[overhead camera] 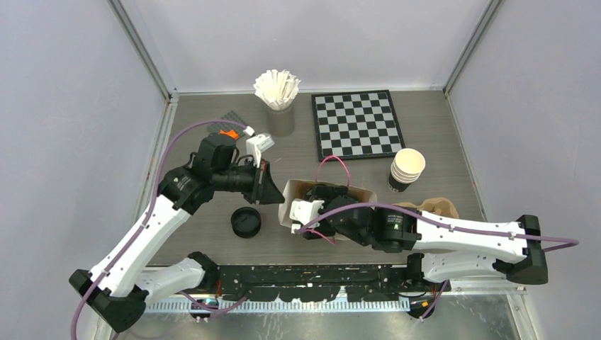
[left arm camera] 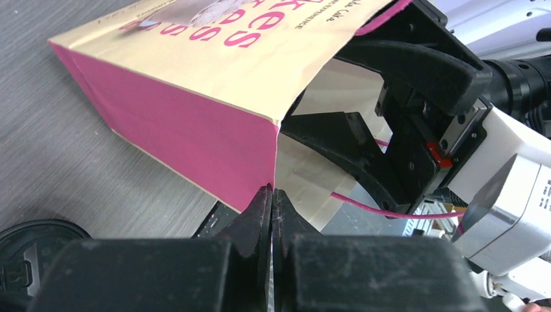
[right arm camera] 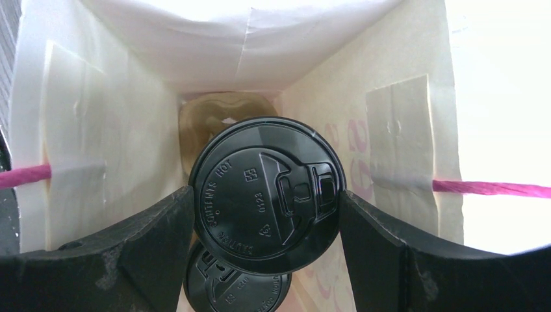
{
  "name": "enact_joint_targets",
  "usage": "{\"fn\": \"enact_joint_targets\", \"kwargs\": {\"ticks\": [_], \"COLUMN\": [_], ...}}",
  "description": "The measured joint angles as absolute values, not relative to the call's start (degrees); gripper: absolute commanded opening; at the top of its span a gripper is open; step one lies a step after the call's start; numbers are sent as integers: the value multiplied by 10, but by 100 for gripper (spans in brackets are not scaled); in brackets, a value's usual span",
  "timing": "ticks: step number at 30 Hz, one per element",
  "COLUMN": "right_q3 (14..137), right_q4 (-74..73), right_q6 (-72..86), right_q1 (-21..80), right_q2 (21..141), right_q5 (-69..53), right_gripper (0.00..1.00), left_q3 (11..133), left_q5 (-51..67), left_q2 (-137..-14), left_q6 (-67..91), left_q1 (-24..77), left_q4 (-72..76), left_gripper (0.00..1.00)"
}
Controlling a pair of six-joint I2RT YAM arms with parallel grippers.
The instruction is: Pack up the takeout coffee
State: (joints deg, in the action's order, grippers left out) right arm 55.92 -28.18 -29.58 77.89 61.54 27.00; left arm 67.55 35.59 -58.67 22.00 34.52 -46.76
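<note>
Gripping a lidded takeout coffee (right arm camera: 266, 188) between jaws spread to its lid, the right tool (right arm camera: 266, 224) hangs inside the paper bag (right arm camera: 403, 130), a second cup (right arm camera: 237, 289) beneath, the left tool (left arm camera: 271, 211) clamped on the bag's rim; only lowering and releasing look left.

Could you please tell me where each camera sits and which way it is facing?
Top external: above and behind the arms, looking down on the table; both arms show.
Left wrist: on the left arm, looking along the left gripper, shut on the bag's corner; own fingers show.
Right wrist: looking into the bag at the cup in the right gripper; own fingers show.
All three see the bag.
</note>
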Motion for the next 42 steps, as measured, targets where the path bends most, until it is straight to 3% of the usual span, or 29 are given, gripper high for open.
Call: {"fn": "enact_joint_targets", "kwargs": {"ticks": [17,30,33,36,42], "right_q3": [559,547,542,531,527], "right_q4": [-199,-163,-163,-164,-164], "right_q6": [-363,-390,-390,-390,-390], "right_q1": [726,688,689,690,701], "right_q2": [678,678,675,665,662], "right_q5": [238,176,163,157,154], "right_gripper": [78,78,78,78,78], "left_q3": [591,547,538,538,563], "left_q5": [361,357,343,319,300], "left_q2": [-515,-478,-465,-458,-482], "left_q6": [114,129,144,160,191], "left_q1": [348,348,348,348,348], "left_q4": [-342,-304,-307,-320,-393], "left_gripper": [0,1,20,32,46]}}
